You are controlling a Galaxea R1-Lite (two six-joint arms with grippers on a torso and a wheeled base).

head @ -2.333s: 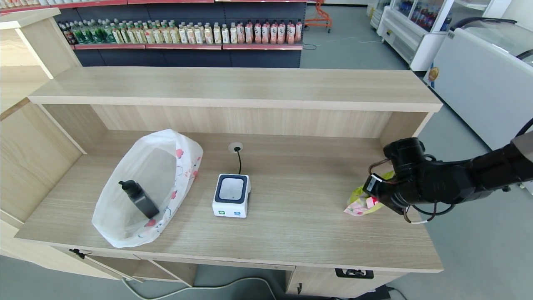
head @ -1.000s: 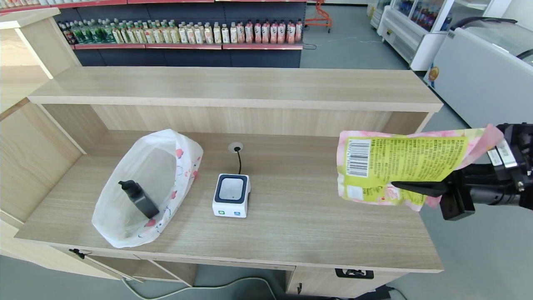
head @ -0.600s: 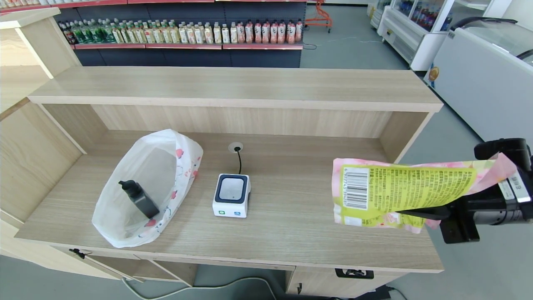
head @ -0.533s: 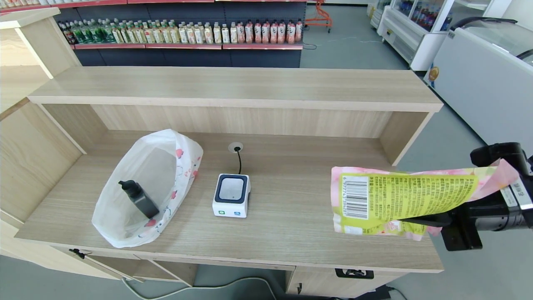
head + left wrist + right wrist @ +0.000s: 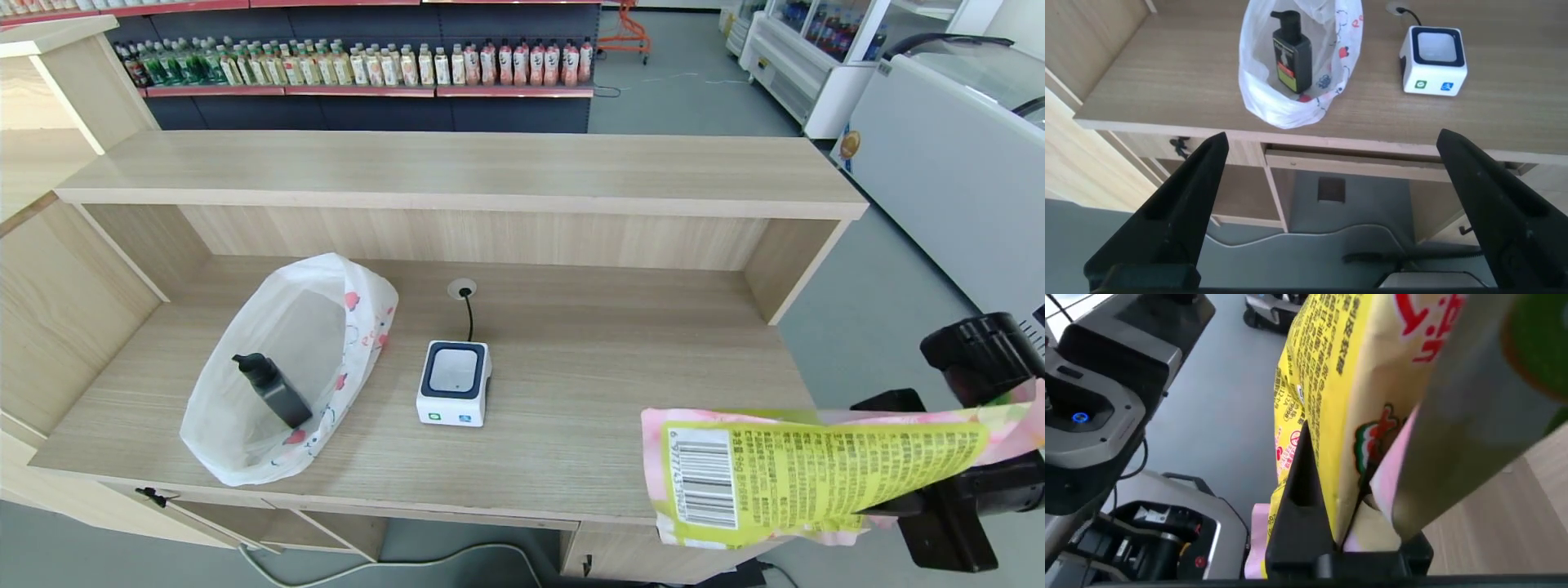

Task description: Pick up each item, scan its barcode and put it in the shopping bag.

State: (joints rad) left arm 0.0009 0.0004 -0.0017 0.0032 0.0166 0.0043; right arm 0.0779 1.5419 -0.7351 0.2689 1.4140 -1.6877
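Note:
A pink and yellow-green snack packet (image 5: 816,478) hangs flat over the counter's near right corner, its barcode (image 5: 704,476) facing up at its left end. My right gripper (image 5: 898,494) is shut on the packet's right end; in the right wrist view one dark finger (image 5: 1302,486) presses against the packet (image 5: 1339,392). The white scanner (image 5: 454,382) sits mid-counter, well left of the packet. The white shopping bag (image 5: 245,441) lies open at the left with a black pump bottle (image 5: 273,390) inside. My left gripper (image 5: 1331,212) hangs open in front of the counter's front edge, facing the bag (image 5: 1259,98) and scanner (image 5: 1436,59).
The wooden counter (image 5: 571,327) has a raised back shelf (image 5: 457,167) and side walls. The scanner's cable (image 5: 469,314) runs to a hole at the back. Shelves of bottles (image 5: 359,65) and freezers (image 5: 939,139) stand beyond.
My right gripper took the packet off the counter's right end and lifted it. It has since come toward the near edge, barcode still up. Bag, bottle and scanner stayed put.

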